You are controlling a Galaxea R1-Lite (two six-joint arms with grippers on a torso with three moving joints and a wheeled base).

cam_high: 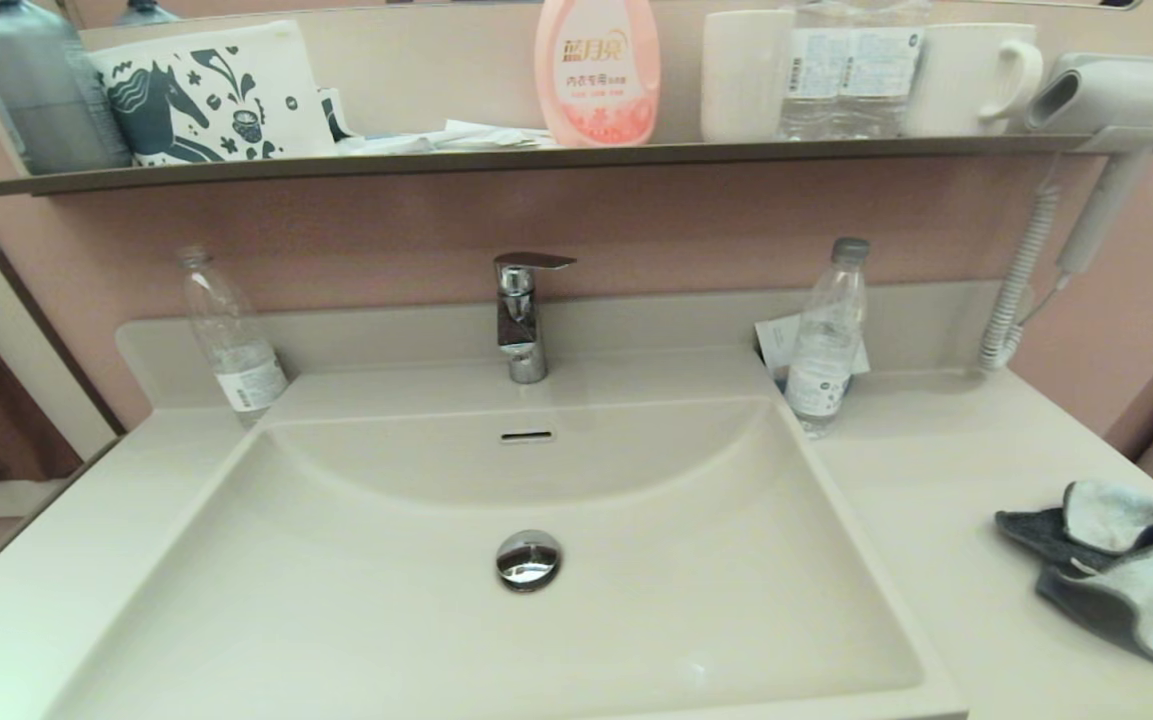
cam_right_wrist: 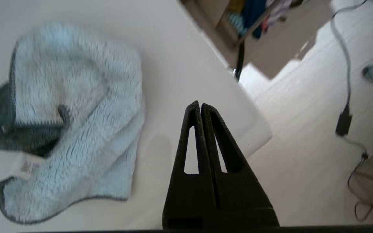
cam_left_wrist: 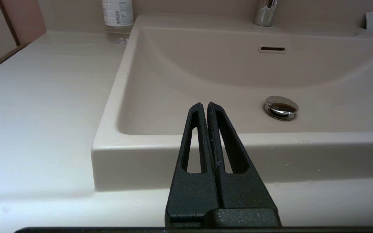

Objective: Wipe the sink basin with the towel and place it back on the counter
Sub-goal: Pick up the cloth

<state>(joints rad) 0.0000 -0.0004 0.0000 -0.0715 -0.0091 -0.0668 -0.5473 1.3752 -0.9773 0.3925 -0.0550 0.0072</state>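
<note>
The towel (cam_high: pixel 1121 572) lies crumpled on the counter (cam_high: pixel 946 480) to the right of the sink basin (cam_high: pixel 386 580), pale blue face up with dark grey folds and a white tag. In the right wrist view the towel (cam_right_wrist: pixel 76 119) rests beside my right gripper (cam_right_wrist: pixel 200 104), which is shut and empty above the counter's front corner. My left gripper (cam_left_wrist: pixel 204 105) is shut and empty, held in front of the basin's front rim (cam_left_wrist: pixel 238 145), left of the chrome drain plug (cam_left_wrist: pixel 280 107). Neither gripper shows in the head view.
A chrome faucet (cam_high: pixel 521 315) stands behind the basin, with the overflow slot (cam_high: pixel 526 436) below it. Plastic bottles stand at the back left (cam_high: pixel 231 340) and back right (cam_high: pixel 826 335). A wall shelf (cam_high: pixel 536 158) holds bottles and cups. A hair dryer (cam_high: pixel 1116 100) hangs at right.
</note>
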